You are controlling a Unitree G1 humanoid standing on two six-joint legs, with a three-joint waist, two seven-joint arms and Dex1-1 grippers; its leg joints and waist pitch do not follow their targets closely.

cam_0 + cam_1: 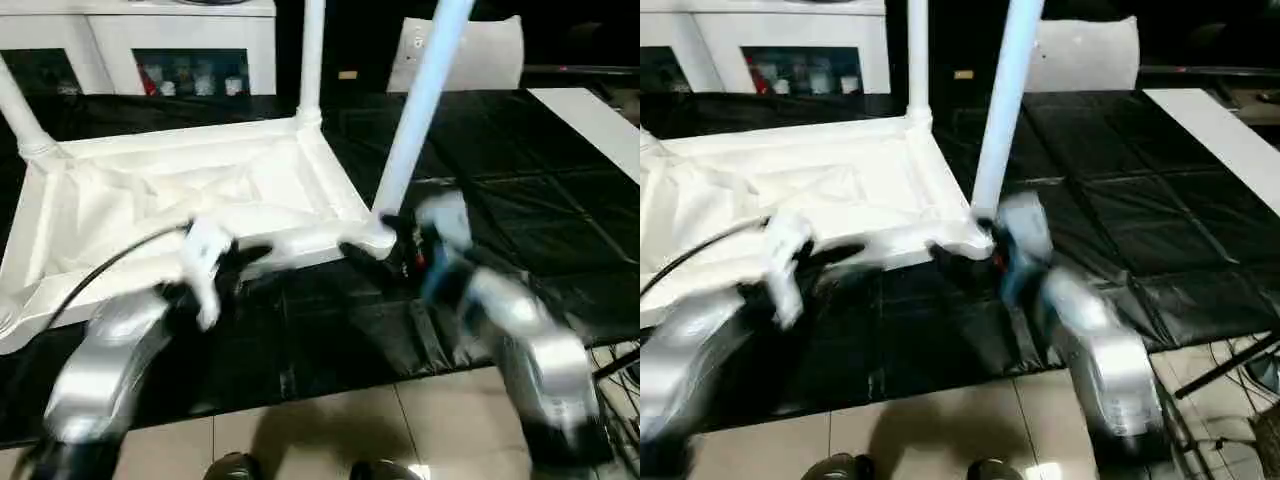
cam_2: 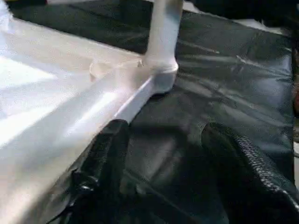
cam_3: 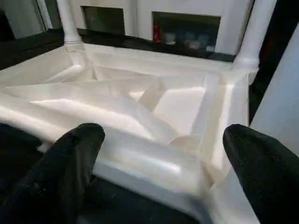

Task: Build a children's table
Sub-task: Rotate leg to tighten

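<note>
The children's table lies upside down on a black mat: a white ribbed tabletop (image 1: pixel 180 200) with white legs standing in its corner sockets. One leg stands at the far right (image 1: pixel 312 60), one at the near right (image 1: pixel 420 110) and one at the far left (image 1: pixel 20 120). My left gripper (image 1: pixel 250 262) hovers at the tabletop's near rim. In the left wrist view it (image 2: pixel 177 158) is open, one finger (image 2: pixel 105 154) beside the rim and only mat between the two. My right gripper (image 1: pixel 385 250) is at the near right corner. It (image 3: pixel 163 154) is wide open and faces the rim.
A white cabinet (image 1: pixel 190 40) with glass doors stands behind the mat. A flat white sheet (image 1: pixel 590 120) lies at the right, and a white panel (image 1: pixel 460 50) leans at the back. Tiled floor (image 1: pixel 330 430) runs along the mat's near edge. A black cable (image 1: pixel 100 270) trails from my left arm.
</note>
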